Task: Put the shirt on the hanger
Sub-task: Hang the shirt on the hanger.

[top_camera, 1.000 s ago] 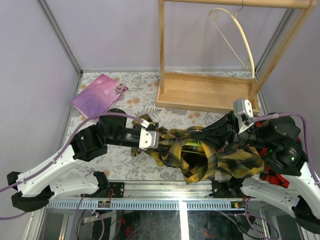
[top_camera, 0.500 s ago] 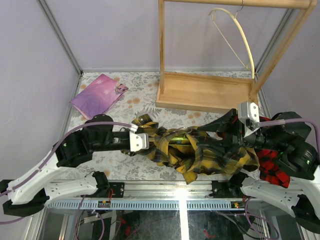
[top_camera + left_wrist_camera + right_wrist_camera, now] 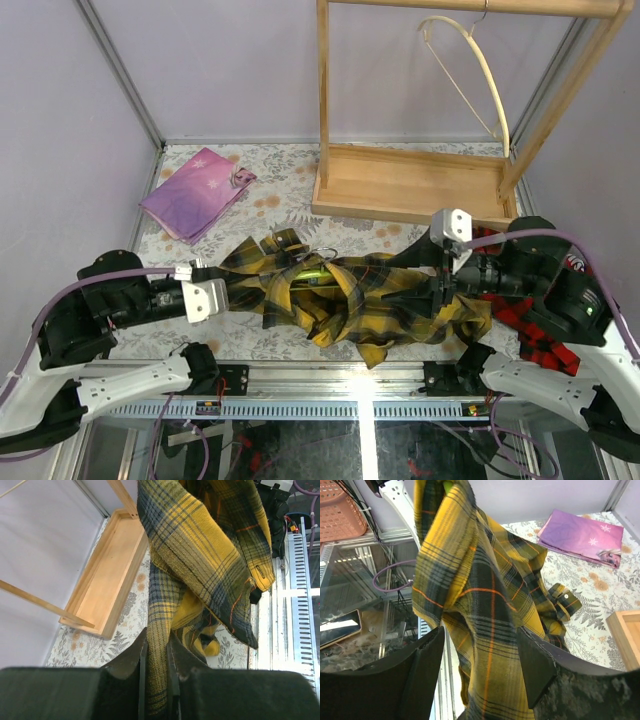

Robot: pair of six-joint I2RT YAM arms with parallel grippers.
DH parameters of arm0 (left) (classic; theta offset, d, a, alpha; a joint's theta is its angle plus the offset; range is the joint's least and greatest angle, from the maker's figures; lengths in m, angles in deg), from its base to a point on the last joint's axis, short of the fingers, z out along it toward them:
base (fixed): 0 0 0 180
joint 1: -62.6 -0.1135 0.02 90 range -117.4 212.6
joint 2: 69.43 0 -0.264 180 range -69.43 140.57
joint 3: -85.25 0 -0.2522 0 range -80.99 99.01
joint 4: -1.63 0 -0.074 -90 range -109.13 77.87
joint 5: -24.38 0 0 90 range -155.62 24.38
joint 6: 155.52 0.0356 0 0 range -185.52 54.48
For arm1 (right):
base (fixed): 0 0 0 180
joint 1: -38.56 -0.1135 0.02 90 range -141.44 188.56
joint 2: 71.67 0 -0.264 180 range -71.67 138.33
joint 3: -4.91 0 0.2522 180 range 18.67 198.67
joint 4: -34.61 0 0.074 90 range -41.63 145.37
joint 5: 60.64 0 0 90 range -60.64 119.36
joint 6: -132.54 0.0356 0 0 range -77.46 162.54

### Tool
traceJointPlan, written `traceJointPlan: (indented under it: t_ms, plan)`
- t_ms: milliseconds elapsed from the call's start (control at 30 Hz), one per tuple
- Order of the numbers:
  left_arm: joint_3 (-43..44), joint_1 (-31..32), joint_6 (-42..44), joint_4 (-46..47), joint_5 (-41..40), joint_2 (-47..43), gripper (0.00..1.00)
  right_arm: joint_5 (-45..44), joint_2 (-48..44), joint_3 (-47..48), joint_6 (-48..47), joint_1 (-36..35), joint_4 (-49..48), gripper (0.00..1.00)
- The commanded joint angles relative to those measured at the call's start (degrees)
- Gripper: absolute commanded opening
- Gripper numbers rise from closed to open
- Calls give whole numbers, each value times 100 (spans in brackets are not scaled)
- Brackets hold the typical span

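Note:
The yellow-and-black plaid shirt (image 3: 350, 300) is held up in the air, stretched above the near middle of the table. A short piece of the pale green hanger (image 3: 308, 281) shows in its folds, with the silver hook (image 3: 326, 255) poking out at the far side. My left gripper (image 3: 228, 293) is shut on a fold at the shirt's left end; the left wrist view has that fold pinched in the gripper (image 3: 156, 647). My right gripper (image 3: 425, 272) is at the shirt's right end. In the right wrist view it (image 3: 480, 635) stands open, with loose shirt cloth (image 3: 480, 580) hanging between the fingers, unclamped.
A wooden rack (image 3: 410, 185) stands at the back right, with a cream curved hanger (image 3: 480, 60) on its bar. A purple cloth (image 3: 195, 190) lies at the back left. A red-and-black garment (image 3: 540, 325) sits under the right arm. The table's metal front rail (image 3: 360, 405) runs close below the shirt.
The right gripper has opened and let go of the shirt. The left arm has pulled back to the left with its fold, drawing the shirt out longer and flatter.

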Motion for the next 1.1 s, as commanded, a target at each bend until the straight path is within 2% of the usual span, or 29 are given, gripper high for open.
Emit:
traceJointPlan:
  t_ms: [0, 333, 467, 600, 733, 767, 833, 900, 933, 1067]
  plan:
    - [204, -12, 32, 127, 18, -102, 0, -35, 230, 130, -113, 19, 28, 67]
    - [140, -13, 40, 162, 322, -181, 0, 423, 617, 136, -141, 20, -246, 66]
    - [3, -16, -56, 352, 548, -172, 0, 765, 763, -77, 33, 20, -576, 59]
    - [-72, -11, -101, 367, 599, -42, 0, 1012, 848, -163, 142, 22, -743, 42]
    - [-172, -15, -260, 541, 456, 47, 1, 933, 733, -166, 216, 19, -782, 4]
    - [-211, -14, -298, 613, 359, 47, 6, 707, 674, -146, 283, 22, -774, 0]
    - [-303, -9, -388, 805, 129, 10, 22, 206, 538, -106, 357, 20, -742, 0]
    - [-432, -11, -467, 1008, -83, -49, 46, -265, 454, 44, 393, 21, -631, 0]
    - [-497, -18, -515, 1110, -207, -78, 55, -541, 452, 171, 383, 20, -500, 0]
    - [-676, -12, -625, 1398, -560, -183, 74, -1290, 644, 1005, 203, 20, 81, 0]
